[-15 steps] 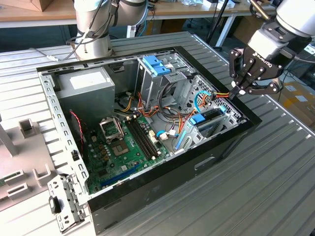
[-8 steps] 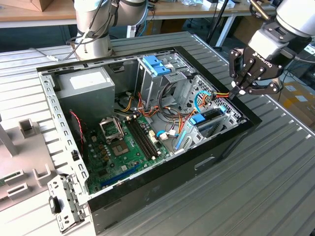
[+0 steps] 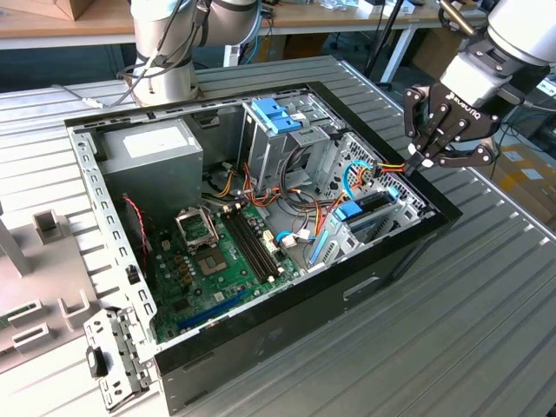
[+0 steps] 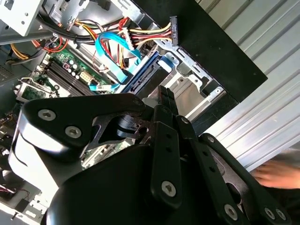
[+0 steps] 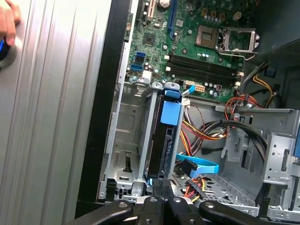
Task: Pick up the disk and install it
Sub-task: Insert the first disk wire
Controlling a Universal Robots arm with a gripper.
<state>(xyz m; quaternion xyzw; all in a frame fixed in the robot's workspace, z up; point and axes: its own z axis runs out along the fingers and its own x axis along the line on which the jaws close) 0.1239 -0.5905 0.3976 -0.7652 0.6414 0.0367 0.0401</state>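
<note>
From my station, the disk (image 5: 165,140) sits edge-on in its bay, so I see only its rim and blue carrier; its lower end is hidden behind the gripper (image 5: 161,202). The gripper body blocks much of the computer case (image 4: 220,51) in the second wrist view. A person's hand (image 4: 276,171) there is a blur, and a hand (image 5: 8,21) is cut off at the first wrist view's edge.

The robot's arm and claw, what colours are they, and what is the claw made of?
In the exterior view the arm is light grey with rounded joints and a dark cable near its wrist. The claw is black, built from flat linked bars. In the second wrist view those bars carry round silver screws.
</note>
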